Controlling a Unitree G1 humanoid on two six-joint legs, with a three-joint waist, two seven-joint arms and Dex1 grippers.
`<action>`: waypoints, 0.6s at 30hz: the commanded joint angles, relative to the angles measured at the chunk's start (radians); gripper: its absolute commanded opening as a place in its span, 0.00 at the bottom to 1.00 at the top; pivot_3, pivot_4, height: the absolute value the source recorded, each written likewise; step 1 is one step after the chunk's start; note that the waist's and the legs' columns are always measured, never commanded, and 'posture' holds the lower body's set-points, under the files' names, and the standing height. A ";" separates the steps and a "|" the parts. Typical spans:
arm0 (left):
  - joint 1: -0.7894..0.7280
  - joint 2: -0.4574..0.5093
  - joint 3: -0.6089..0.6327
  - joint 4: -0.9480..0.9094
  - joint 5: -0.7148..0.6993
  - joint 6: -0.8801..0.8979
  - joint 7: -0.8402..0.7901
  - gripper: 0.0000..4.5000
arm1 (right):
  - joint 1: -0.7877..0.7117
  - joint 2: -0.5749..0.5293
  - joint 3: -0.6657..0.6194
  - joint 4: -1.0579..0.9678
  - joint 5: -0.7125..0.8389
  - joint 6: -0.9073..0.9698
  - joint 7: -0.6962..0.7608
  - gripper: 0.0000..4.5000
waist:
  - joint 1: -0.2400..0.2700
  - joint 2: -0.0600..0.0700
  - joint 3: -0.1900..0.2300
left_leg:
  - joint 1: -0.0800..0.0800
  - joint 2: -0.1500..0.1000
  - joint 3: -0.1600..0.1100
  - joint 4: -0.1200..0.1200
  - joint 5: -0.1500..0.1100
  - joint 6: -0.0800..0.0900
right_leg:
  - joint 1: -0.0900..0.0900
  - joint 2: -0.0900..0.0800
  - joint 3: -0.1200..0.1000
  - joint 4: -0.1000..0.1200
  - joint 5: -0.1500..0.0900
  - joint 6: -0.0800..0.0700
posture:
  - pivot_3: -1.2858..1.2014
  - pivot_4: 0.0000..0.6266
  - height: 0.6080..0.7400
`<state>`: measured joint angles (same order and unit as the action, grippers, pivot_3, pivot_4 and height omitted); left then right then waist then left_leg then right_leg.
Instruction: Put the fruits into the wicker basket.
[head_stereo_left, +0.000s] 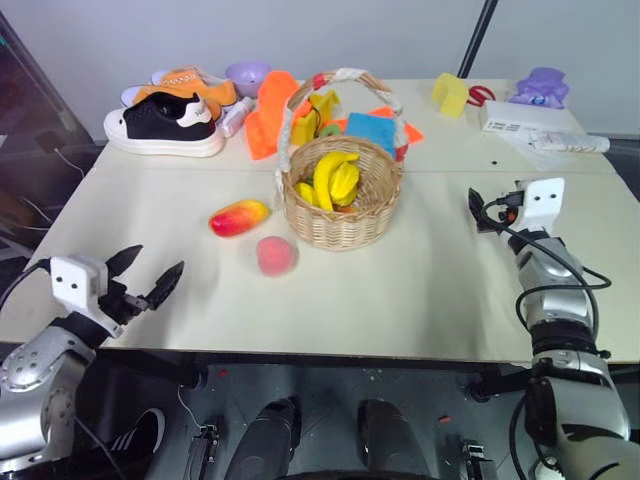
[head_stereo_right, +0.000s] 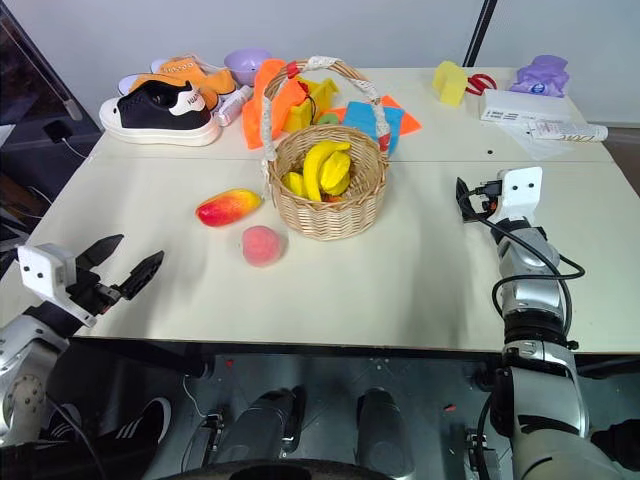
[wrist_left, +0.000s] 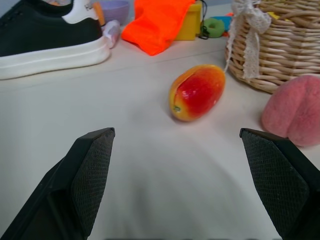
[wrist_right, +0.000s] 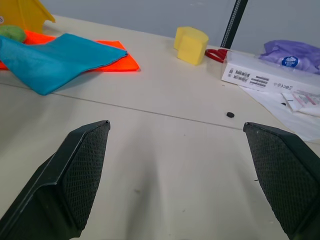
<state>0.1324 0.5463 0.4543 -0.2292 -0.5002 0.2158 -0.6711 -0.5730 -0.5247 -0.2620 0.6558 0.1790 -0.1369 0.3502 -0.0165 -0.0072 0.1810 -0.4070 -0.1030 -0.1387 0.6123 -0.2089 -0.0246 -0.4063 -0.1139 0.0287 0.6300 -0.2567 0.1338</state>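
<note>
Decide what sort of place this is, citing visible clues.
Probably a robot test bench, not a home: a plain table bears unrelated props, such as a black sneaker, a wicker basket of bananas and bright cloths.

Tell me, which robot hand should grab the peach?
Probably the left gripper: it is open on the peach's side of the wicker basket. The right gripper sits beyond the basket.

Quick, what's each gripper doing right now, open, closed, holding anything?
Left gripper: open, empty, short of the mango and peach.
Right gripper: open, holding nothing, over bare table.
</note>
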 joint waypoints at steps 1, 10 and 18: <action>-0.010 0.014 0.003 0.000 0.016 -0.027 0.000 0.96 | -0.001 -0.006 -0.014 -0.053 0.006 -0.004 -0.006 0.99 | -0.001 0.000 0.000 | 0.000 0.000 0.000 0.000 0.000 0.000 | 0.000 0.000 0.000 0.000 0.000 0.000 | 0.52 0.24 1.00; -0.032 0.013 -0.004 0.011 0.016 -0.034 -0.023 0.96 | 0.012 0.000 -0.007 -0.089 0.007 0.010 0.004 0.99 | 0.000 0.000 0.000 | 0.000 0.000 0.000 0.000 0.000 0.000 | 0.000 0.000 0.000 0.000 0.000 0.000 | 0.52 0.24 1.00; -0.042 0.008 -0.013 0.015 0.023 -0.033 -0.026 0.96 | 0.021 0.010 -0.009 -0.122 0.021 0.023 0.017 0.99 | 0.000 0.000 0.000 | 0.000 0.000 0.000 0.000 0.000 0.000 | 0.000 0.000 0.000 0.000 0.000 0.000 | 0.52 0.24 1.00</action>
<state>0.0983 0.5484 0.4367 -0.2077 -0.4702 0.2056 -0.6923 -0.5510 -0.5161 -0.2584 0.5820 0.1813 -0.1123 0.3627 -0.0164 -0.0072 0.1810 -0.4069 -0.1030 -0.1388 0.6122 -0.2089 -0.0246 -0.4064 -0.1138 0.0287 0.6301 -0.2566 0.1339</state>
